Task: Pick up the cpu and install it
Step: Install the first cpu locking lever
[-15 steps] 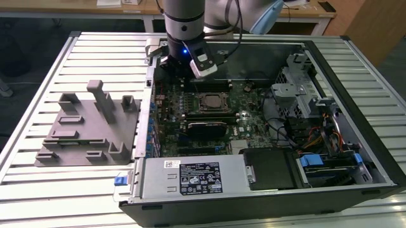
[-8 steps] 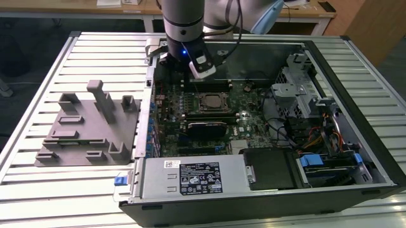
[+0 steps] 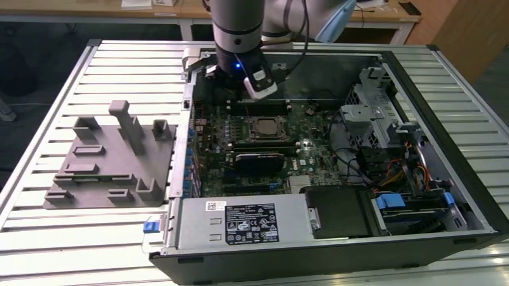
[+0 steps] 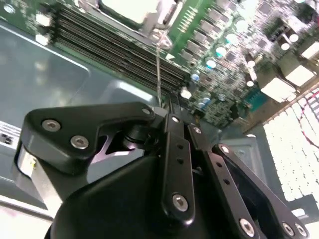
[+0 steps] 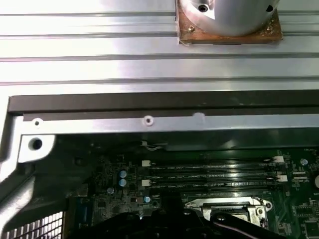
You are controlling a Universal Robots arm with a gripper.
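The cpu (image 3: 263, 127), a small square with a silvery top, lies flat inside the dark metal-framed socket (image 3: 263, 128) in the middle of the motherboard. In the second wrist view its pale top (image 4: 132, 7) shows in that socket. My gripper (image 3: 238, 97) hangs over the memory slots just behind the socket, apart from the cpu. In the second wrist view my gripper (image 4: 175, 109) has its fingers together with nothing thick between them. The socket's thin wire lever (image 4: 158, 64) rises from the socket up to the fingertips. I cannot tell whether it is pinched or only touched.
The open computer case (image 3: 413, 59) lies on a slatted metal table (image 3: 119, 65). Memory slots (image 5: 214, 174) run behind the socket. A grey moulded fixture (image 3: 111, 155) sits at the exterior view's left. The power supply (image 3: 238, 220) and the drive cage (image 3: 374, 119) crowd the case's near and right sides.
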